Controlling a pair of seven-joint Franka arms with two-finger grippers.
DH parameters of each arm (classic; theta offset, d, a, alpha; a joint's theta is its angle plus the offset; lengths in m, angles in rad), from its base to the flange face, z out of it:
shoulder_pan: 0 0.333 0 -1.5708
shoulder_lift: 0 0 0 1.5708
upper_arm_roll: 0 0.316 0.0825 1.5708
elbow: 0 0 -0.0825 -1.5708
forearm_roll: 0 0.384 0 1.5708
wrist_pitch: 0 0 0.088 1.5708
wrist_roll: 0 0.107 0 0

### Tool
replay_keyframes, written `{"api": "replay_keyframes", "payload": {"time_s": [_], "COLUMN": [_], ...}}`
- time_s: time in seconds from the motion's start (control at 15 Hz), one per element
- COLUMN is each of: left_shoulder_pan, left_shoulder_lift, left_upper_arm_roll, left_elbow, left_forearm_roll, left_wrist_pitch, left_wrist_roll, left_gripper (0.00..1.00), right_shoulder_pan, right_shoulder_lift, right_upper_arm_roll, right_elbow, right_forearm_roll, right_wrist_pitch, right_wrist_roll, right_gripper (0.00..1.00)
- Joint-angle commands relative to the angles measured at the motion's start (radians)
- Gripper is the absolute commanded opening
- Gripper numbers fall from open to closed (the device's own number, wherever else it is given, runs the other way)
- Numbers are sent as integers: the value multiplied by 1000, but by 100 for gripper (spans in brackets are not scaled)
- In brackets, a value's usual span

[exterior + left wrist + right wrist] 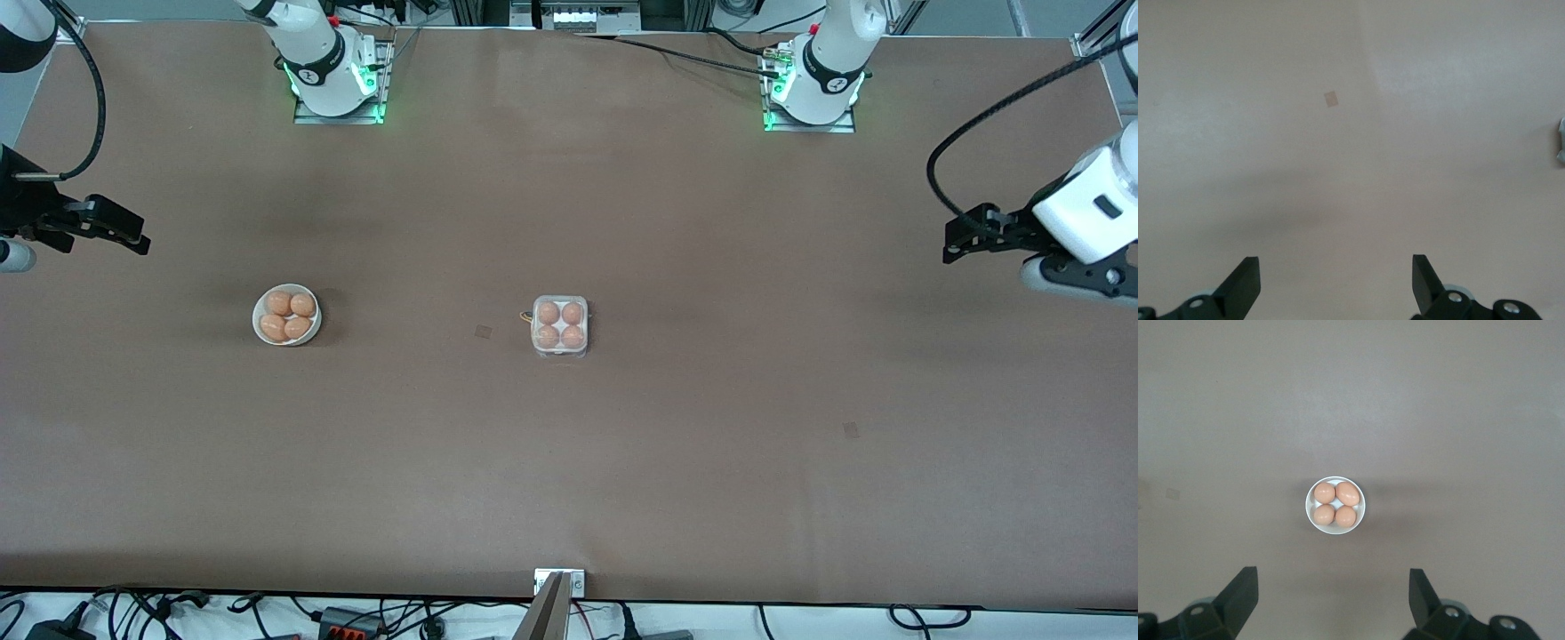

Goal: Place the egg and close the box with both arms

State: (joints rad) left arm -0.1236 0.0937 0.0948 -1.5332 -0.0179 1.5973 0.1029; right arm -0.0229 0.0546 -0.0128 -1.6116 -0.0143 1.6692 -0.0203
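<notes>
The box [560,352], a small clear-plastic carton, sits at the table's middle with a brown egg [548,313] in every cell. No lid stands open beside it; it looks closed. A sliver of the box shows in the left wrist view [1561,140]. My left gripper [953,242] is open and empty, raised over the left arm's end of the table; it also shows in the left wrist view [1336,280]. My right gripper [135,236] is open and empty over the right arm's end, also in the right wrist view [1333,597].
A round white bowl [256,322] with several brown eggs stands toward the right arm's end, level with the box; it shows in the right wrist view [1308,508]. Small tape marks [483,332] lie on the brown table. A metal bracket [559,582] sits at the near edge.
</notes>
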Motion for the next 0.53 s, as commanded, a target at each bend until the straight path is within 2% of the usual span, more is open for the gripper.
{"api": "replay_keyframes", "payload": {"time_s": [0.0,0.13,0.47], "left_shoulder_pan": [2,5,58], "left_shoulder_lift": [-164,-161,-152], "left_upper_arm_roll": [-45,-69,-70], "left_elbow": [-220,-216,-212], "left_forearm_roll": [-11,-8,4], "left_wrist_pitch": [73,67,52], "left_wrist_roll": [-211,-258,-243], "left_gripper": [100,100,100], "right_shoulder_pan": [0,0,0], "right_shoulder_lift": [-25,-25,-25], "right_upper_arm_roll": [4,5,5], "right_elbow": [-16,-16,-18], "right_forearm_roll": [-12,-12,-13], "right_wrist_pitch": [-3,1,0], "right_wrist_roll": [-13,-13,-13], "right_gripper": [100,100,100]}}
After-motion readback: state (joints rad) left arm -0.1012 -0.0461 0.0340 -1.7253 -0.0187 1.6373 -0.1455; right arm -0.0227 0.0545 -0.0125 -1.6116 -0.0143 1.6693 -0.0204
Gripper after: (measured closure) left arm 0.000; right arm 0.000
